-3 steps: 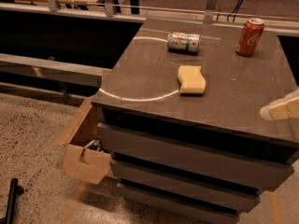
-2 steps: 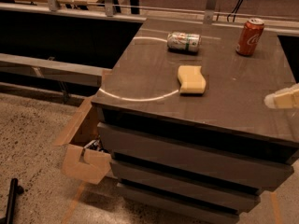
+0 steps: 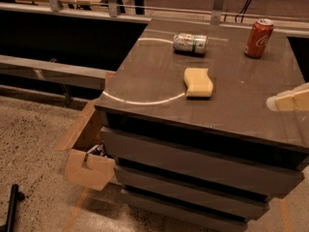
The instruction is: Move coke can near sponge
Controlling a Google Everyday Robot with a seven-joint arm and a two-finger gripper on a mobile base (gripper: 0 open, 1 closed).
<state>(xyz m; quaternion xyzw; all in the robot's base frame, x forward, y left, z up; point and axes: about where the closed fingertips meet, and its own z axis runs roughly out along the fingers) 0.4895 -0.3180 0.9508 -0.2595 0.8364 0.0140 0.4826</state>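
Note:
The coke can (image 3: 258, 38), red with white script and a silver top, stands upright at the far right of the grey cabinet top (image 3: 154, 76). The pale yellow sponge (image 3: 198, 82) lies near the middle of the top, well to the left of and nearer than the can. My gripper (image 3: 289, 100) enters at the right edge as a pale blurred shape, above the top's front right part, apart from both the can and the sponge.
A silver-and-green can (image 3: 190, 43) lies on its side at the back, behind the sponge and left of the coke can. An open cardboard box (image 3: 89, 151) sits on the floor left of the drawers. A black pole (image 3: 12, 208) lies at bottom left.
My gripper has moved slightly up along the right edge. The cans and the sponge have not moved.

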